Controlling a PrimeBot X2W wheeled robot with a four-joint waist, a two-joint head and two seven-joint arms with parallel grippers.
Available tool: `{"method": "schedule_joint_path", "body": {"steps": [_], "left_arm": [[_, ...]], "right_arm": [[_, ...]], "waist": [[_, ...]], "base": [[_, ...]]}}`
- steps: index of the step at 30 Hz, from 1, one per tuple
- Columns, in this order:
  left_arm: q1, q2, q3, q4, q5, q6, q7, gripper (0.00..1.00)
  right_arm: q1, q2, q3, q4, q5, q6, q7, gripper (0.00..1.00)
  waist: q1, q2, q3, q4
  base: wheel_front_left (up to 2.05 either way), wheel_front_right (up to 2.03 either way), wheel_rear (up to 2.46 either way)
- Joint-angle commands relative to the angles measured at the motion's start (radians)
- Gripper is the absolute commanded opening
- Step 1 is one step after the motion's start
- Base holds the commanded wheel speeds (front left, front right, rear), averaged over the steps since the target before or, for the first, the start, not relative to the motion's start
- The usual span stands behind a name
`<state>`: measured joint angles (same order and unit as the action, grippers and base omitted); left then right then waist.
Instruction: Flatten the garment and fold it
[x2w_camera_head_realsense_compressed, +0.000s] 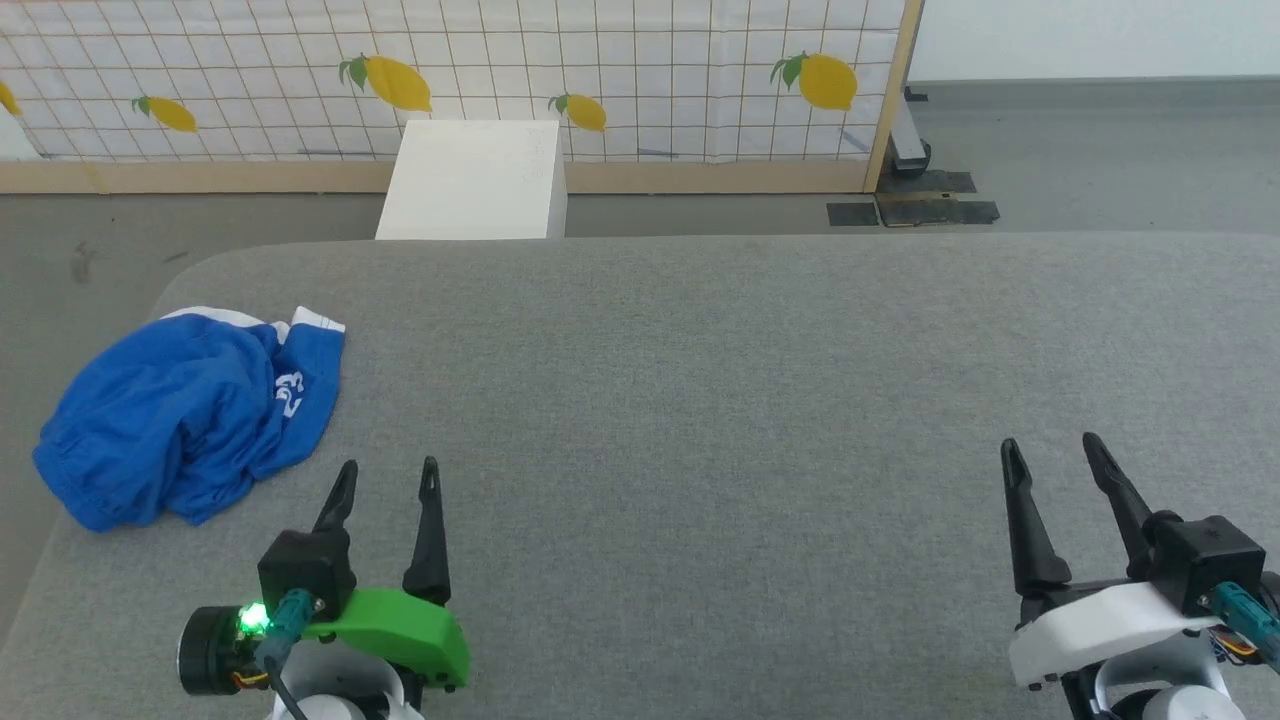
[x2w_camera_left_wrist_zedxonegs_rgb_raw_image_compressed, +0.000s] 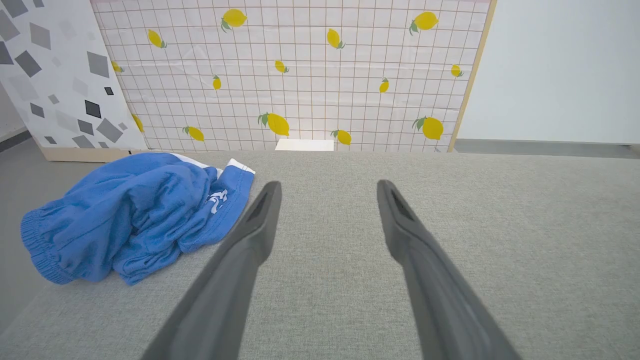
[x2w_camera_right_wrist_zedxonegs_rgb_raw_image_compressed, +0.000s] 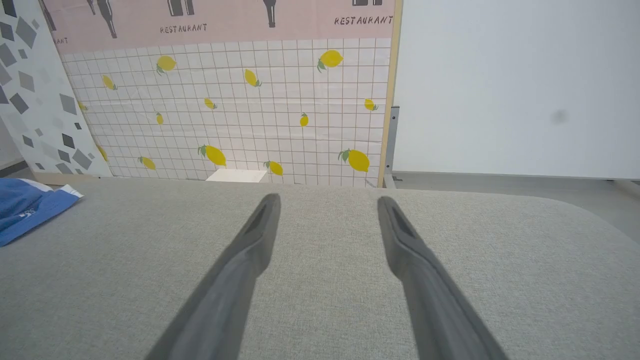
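At the desk's (x2w_camera_head_realsense_compressed: 700, 400) left edge lie crumpled blue athletic shorts (x2w_camera_head_realsense_compressed: 180, 420), thin, limp and light (likely slippery); the gathered waistband (x2w_camera_left_wrist_zedxonegs_rgb_raw_image_compressed: 37, 245) looks the surest hold. Left gripper (x2w_camera_head_realsense_compressed: 390, 464) and right gripper (x2w_camera_head_realsense_compressed: 1050, 442) hover empty, jaws spread wide.

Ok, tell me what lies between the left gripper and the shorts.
Bare grey fabric surface, nothing else, between left gripper and shorts; the head view shows it.

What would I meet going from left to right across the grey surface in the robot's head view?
shorts → left end effector → right end effector
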<state>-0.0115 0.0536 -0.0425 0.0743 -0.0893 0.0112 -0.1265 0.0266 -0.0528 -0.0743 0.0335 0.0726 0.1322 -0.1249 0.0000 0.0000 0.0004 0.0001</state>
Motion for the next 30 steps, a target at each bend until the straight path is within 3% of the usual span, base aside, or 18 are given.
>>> {"method": "schedule_joint_path", "body": {"steps": [1,30], "left_arm": [[0.009,-0.002,-0.001,0.005,-0.007,0.007,-0.011,1.00],[0.005,-0.003,-0.022,0.049,-0.047,0.016,-0.081,1.00]], "right_arm": [[0.016,0.001,-0.004,0.003,0.012,-0.001,-0.012,1.00],[0.025,0.002,-0.036,0.023,0.042,-0.001,-0.082,1.00]], "waist": [[0.0000,0.0000,0.001,0.001],[0.0000,0.0000,0.008,0.008]], "base": [[0.00,0.00,0.00],[0.00,0.00,0.00]]}}
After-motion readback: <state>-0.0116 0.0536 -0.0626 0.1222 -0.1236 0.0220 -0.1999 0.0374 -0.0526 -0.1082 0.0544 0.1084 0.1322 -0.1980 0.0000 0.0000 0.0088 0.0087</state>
